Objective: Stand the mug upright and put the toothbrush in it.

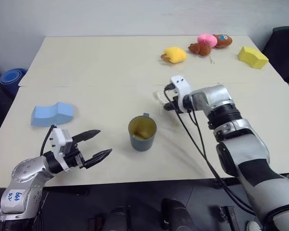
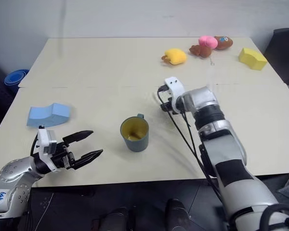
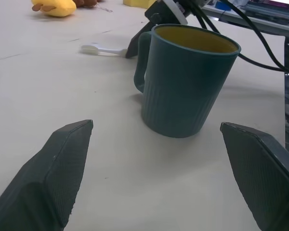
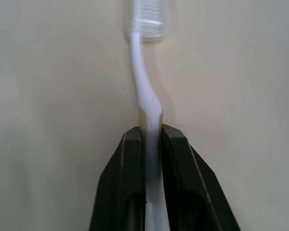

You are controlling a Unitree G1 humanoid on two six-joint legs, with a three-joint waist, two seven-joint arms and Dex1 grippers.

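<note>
Already the mug is seen standing upright near the front middle of the table, mouth up and tan inside exposed, so the first half of the task is judged done. The toothbrush lies flat on the tabletop beyond the mug, toward the robot's right, and is pinched by the handle between the closed black fingers of the right gripper, the bristle head pointing away from them; a low grip on the handle is judged to leave the length free for dropping into the mug. The left gripper is held empty beside the mug on its left, fingers spread wide, apparently kept ready to steady it. From the head views the pinch itself is hidden behind the right wrist; it is made plain by the right wrist view. The left wrist view gives the mug's ribbed wall and handle, with the brush head lying on the table behind.
</note>
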